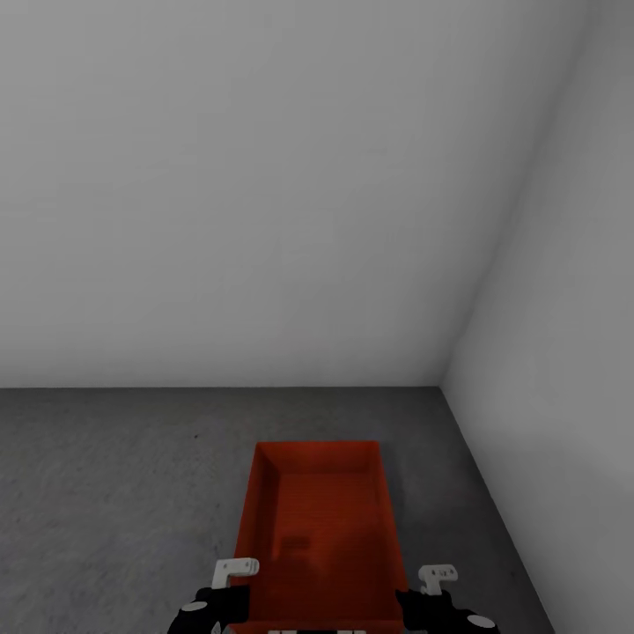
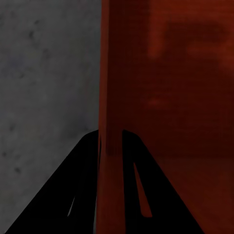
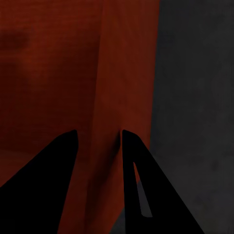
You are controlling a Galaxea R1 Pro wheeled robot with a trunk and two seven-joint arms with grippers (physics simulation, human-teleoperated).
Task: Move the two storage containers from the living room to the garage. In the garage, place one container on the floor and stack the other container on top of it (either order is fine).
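One orange-red storage container (image 1: 319,528) sits low in the centre of the head view over the dark concrete garage floor (image 1: 106,493), near the corner of two pale grey walls (image 1: 264,176). The left gripper (image 2: 111,146) pinches its left wall, the right gripper (image 3: 97,141) pinches its right wall. Judging by this, the first container has reached the garage; setting it down, fetching the second and stacking remain. Nothing blocks the floor ahead

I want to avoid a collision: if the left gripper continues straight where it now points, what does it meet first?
Probably nothing new: the left gripper already straddles the orange-red container's wall. Beyond lies the grey concrete floor, though depth is unclear.
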